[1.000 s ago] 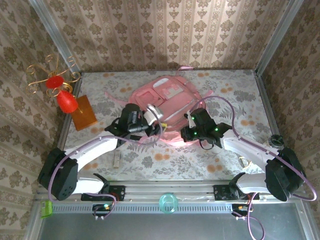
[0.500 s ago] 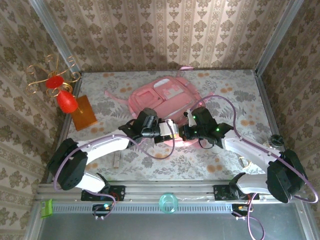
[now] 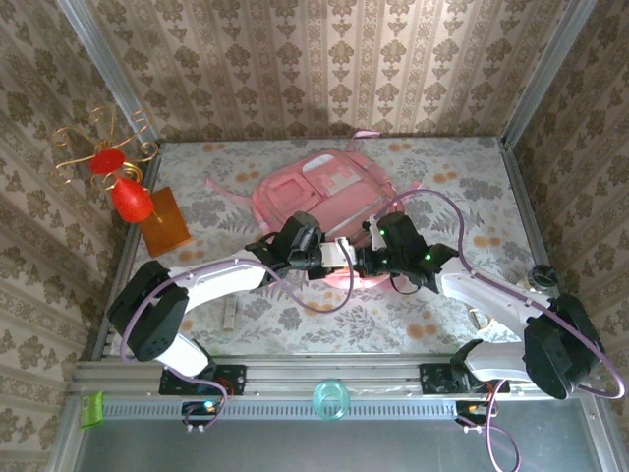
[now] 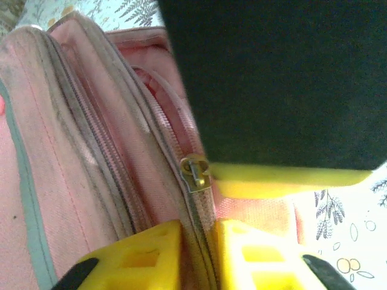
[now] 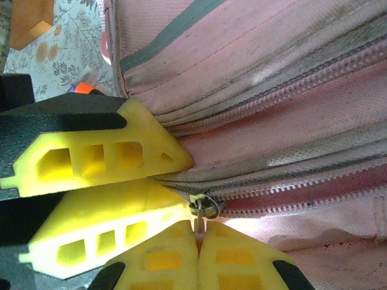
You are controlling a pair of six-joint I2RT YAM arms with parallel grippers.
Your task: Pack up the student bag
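**Student bag gripped at its near edge by both arms**

You are looking at the student bag lying flat on the floral table, around the middle and toward 12 o'clock. Its pink straps are trailing off toward 9 and 3 o'clock. An orange block is standing well apart from it, out at the bag's 9 o'clock near the table edge.

Both of your arms are reaching in and meeting at the bag's 6 o'clock edge, with the left gripper just beside the right gripper.

In the right wrist view, your right gripper's jaws are pressing fully together, and the tab of the zip pull is disappearing between their tips. The zip track is running off from the pull toward 3 o'clock.

Your left gripper is sitting at the pull's 9 o'clock. Its yellow fingers are nearly closed and are clamping a fold of the pink fabric right beside the zip. In the left wrist view that fabric seam is filling the narrow gap between them. The zip pull is showing just past the gap, toward 12 o'clock, and a yellow finger of the right gripper is lying at the pull's 3 o'clock.
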